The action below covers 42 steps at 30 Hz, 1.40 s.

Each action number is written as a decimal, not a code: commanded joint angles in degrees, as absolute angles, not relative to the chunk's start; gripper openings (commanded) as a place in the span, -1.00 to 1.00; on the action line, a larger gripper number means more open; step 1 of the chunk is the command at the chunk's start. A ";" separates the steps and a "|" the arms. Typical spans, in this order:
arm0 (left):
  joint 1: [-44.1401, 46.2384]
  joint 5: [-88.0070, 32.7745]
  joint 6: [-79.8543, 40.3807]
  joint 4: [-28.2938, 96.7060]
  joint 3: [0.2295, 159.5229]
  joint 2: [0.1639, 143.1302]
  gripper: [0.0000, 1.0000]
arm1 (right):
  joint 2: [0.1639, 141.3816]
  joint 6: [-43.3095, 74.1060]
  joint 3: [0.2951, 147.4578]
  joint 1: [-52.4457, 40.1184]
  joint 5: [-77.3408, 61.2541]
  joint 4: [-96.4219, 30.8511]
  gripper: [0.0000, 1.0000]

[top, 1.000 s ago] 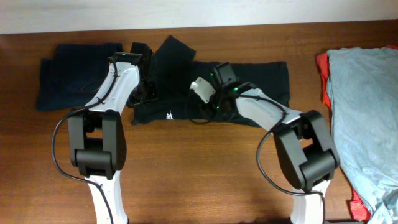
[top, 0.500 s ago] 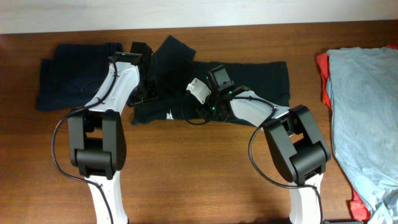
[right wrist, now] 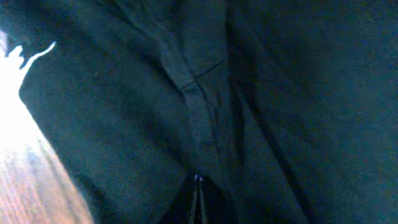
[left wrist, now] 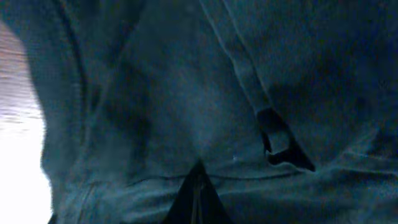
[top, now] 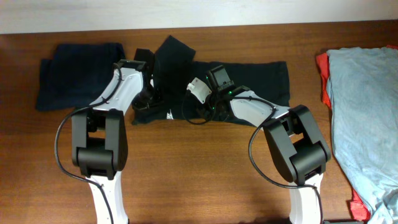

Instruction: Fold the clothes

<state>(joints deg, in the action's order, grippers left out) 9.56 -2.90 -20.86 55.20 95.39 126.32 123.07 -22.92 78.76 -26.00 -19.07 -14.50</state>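
Note:
The black T-shirt (top: 249,78) lies crumpled across the back middle of the table, with a small white mark (top: 169,115) near its front hem. My left gripper (top: 150,93) is down on its left part and my right gripper (top: 210,84) on its middle. In the left wrist view the left gripper (left wrist: 198,167) is shut, its tip buried in a crease of the dark cloth (left wrist: 186,106). The right wrist view shows the right gripper (right wrist: 198,179) shut where a folded seam (right wrist: 199,106) runs into it.
A folded navy garment (top: 78,74) lies at the back left. At the right edge a light grey-blue garment (top: 364,106) lies over a red one (top: 323,78). Bare wooden table (top: 199,180) spreads in front of the shirt, between the two arm bases.
My left arm has shifted a little to the right, while the shirt has stayed in place. My right wrist moved slightly left early on, then held still.

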 commanded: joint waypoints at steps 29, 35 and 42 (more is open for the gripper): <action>9.61 5.87 -20.75 52.93 90.78 125.69 -0.99 | 124.03 -20.53 79.42 -25.30 -3.51 -10.74 -0.92; 9.61 5.87 -20.75 52.86 90.78 125.69 -0.99 | 123.90 -20.51 79.48 -24.23 -2.28 -8.69 -0.92; 9.61 5.89 -20.75 52.86 90.78 125.69 -0.99 | 123.90 -20.53 79.53 -23.44 -2.15 -7.20 -0.92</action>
